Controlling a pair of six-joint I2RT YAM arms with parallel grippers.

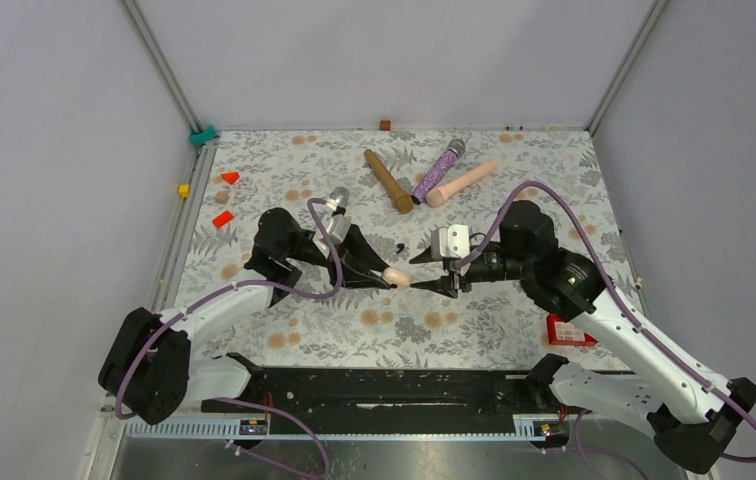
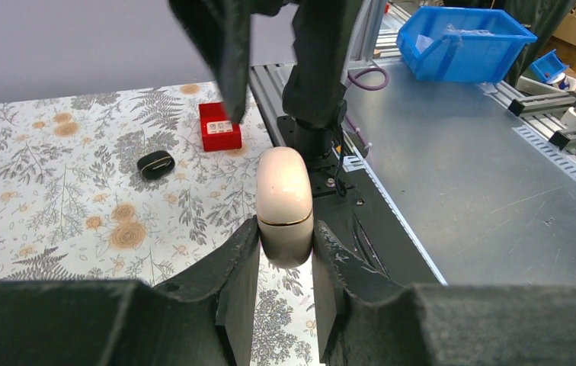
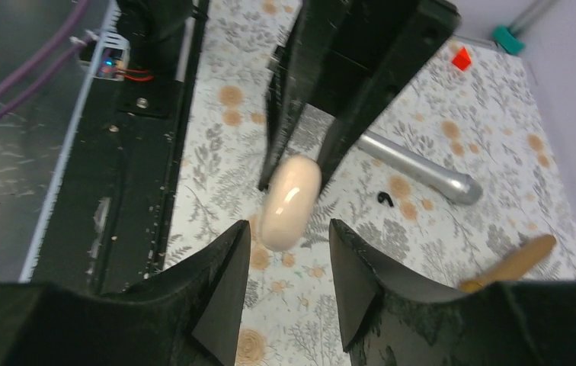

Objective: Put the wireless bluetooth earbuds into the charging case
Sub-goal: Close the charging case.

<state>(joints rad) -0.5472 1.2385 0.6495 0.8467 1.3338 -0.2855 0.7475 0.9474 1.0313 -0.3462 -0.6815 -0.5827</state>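
Grey walls close in a counter (image 1: 514, 330) covered with a floral cloth, and both arms meet over its middle, a little toward the near edge. The left fingers (image 2: 235, 267) are pressed onto the lower half of the charging case (image 2: 285, 191), a pale pink capsule held up off the cloth. A thin gold seam runs unbroken around the case, so the lid looks shut. The right fingers (image 3: 220, 267) are spread, one on each side of the case's free end, and from the right wrist view they appear not to touch it.

One earbud (image 3: 385, 198), a tiny black piece, lies on the cloth just on the far side of the case. I cannot find the second one. A black oval pebble (image 2: 155, 164) lies toward the right edge and is too large to be an earbud.

A silver microphone (image 3: 414, 168) lies beyond the left arm, and a brown microphone (image 1: 388, 180), a purple microphone (image 1: 438, 170) and a pink microphone (image 1: 462, 184) lie near the far edge. A red box (image 2: 219, 126) sits by the near right corner.

The step in hand looks like opening the case, since no earbud can go in with the lid down. The next move probably calls for the right fingers to catch the lid above the seam and tip it back while the left fingers keep the base steady. A grip across the seam itself would hold the case shut.
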